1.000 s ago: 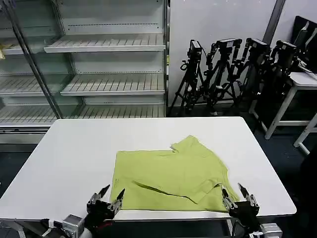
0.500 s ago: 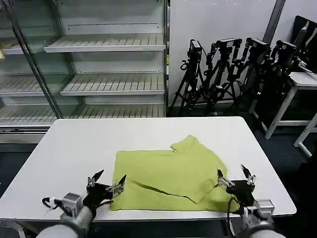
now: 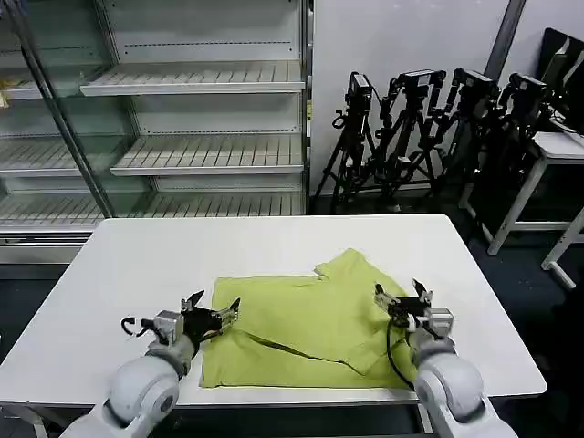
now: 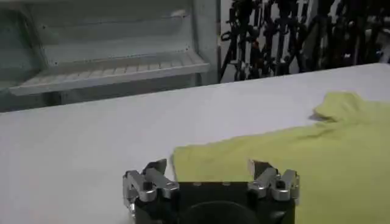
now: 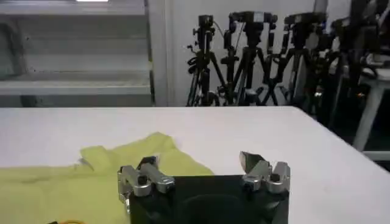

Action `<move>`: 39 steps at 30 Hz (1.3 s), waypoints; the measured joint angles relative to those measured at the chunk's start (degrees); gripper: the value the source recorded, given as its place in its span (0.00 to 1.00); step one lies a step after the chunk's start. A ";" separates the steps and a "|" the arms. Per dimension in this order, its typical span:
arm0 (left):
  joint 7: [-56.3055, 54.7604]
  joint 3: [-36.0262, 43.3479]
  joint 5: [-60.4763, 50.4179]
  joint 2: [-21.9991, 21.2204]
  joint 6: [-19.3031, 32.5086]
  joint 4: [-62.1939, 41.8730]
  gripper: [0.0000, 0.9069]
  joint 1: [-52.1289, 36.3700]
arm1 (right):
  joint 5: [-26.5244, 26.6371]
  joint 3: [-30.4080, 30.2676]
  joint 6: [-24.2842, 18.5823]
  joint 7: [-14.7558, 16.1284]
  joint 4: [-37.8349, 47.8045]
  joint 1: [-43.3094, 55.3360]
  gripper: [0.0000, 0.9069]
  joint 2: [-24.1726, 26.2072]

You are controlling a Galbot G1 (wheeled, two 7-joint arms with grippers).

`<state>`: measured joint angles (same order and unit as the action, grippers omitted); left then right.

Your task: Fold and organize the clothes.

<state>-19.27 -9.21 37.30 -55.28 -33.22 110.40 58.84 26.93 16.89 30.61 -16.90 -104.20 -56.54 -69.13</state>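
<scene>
I see the lime T-shirt (image 3: 310,319) lying loosely folded (soft, thin, plain fabric) on the white table (image 3: 137,274). My left gripper (image 3: 212,311) and right gripper (image 3: 402,297) hover spread wide at its side edges.

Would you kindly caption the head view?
Two open end effectors, left and right, flank a lime T-shirt on a white table.

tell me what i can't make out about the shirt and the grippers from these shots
- T-shirt: how many layers lie under the folded flap; the top fabric covers them in the head view.
- Left gripper: open, but how the shirt's edge lies right beneath it; in the left wrist view its own body hides that.
- Right gripper: open, same doubt over the shirt's right side.
- Shirt's near hem: partly hidden behind the right arm in the head view.
</scene>
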 measured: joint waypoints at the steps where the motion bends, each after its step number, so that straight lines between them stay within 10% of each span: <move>1: 0.03 0.55 0.05 -0.18 0.00 -1.04 1.00 -1.01 | 0.21 -0.57 0.24 -0.02 1.22 1.30 1.00 -0.20; 14: -0.17 5.36 0.95 -2.18 0.00 -11.38 1.00 -10.25 | 5.63 -5.72 1.90 -1.51 16.73 14.61 1.00 -3.96; 16: -0.26 5.52 1.31 -2.41 0.00 -12.29 0.29 -10.86 | 6.49 -6.43 2.04 -1.86 18.85 16.09 1.00 -4.55; 18: -0.27 5.64 1.69 -2.56 0.00 -12.83 0.03 -11.20 | 7.28 -7.01 2.07 -2.13 20.62 17.35 0.97 -4.91; 20: -0.22 5.75 2.10 -2.57 0.02 -13.14 0.03 -11.42 | 8.31 -7.61 2.02 -2.35 22.36 18.58 0.20 -5.10; 21: -0.19 5.78 2.24 -2.53 0.04 -13.24 0.03 -11.49 | 8.76 -7.86 2.02 -2.48 22.98 19.03 0.00 -5.14; 39: 0.76 4.70 3.34 -1.65 0.10 -11.51 0.03 -9.32 | 17.13 -11.12 2.13 -3.61 27.26 21.96 0.00 -5.18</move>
<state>-18.51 -4.51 40.63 -56.93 -33.12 98.89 49.52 44.06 5.78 32.74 -20.51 -76.94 -34.58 -74.31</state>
